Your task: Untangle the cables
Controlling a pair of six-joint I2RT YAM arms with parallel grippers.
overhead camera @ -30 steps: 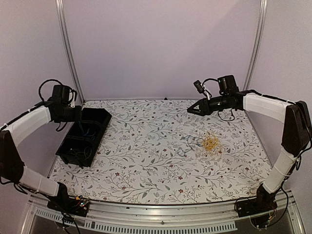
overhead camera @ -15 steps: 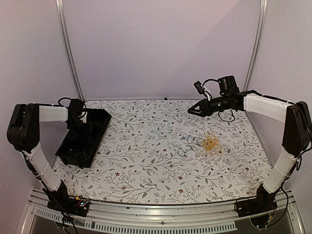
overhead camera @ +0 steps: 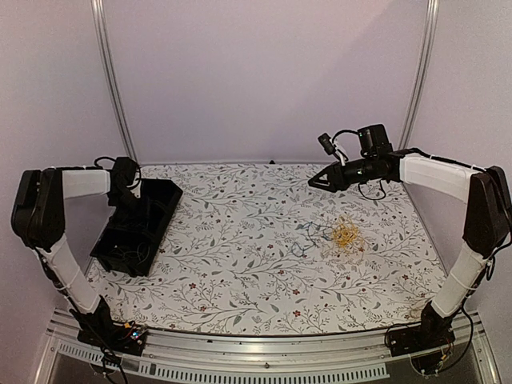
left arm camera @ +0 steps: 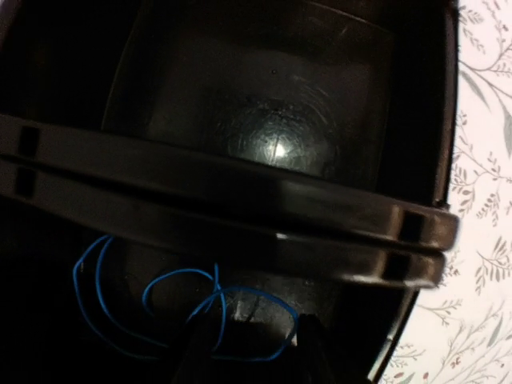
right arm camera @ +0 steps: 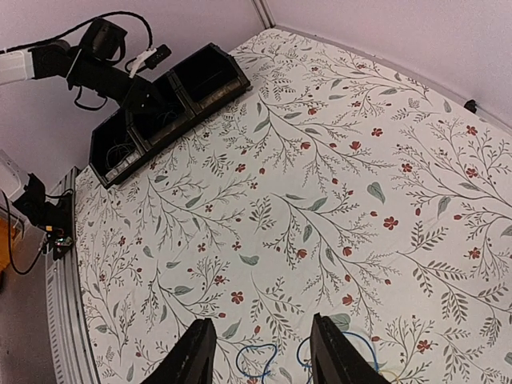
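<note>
The cables are a tangle of thin yellow wires (overhead camera: 346, 234) on the flowered table right of centre, with thin blue loops (overhead camera: 304, 240) trailing to its left. My right gripper (overhead camera: 314, 183) hovers behind the tangle. It is open and empty (right arm camera: 264, 352), with blue loops (right arm camera: 260, 364) on the cloth below. My left gripper (overhead camera: 130, 200) points down into a black bin (overhead camera: 164, 232). Its jaws (left arm camera: 252, 352) stand apart over a loose blue wire (left arm camera: 184, 300) lying on the compartment floor.
The bin has several compartments split by thick black dividers (left arm camera: 240, 208), and it lies slanted at the table's left edge (right arm camera: 160, 104). Metal frame posts (overhead camera: 116, 88) rise at the back corners.
The left arm's elbow has risen and its gripper has tipped down into the bin. The right arm and the tangle have not moved.
</note>
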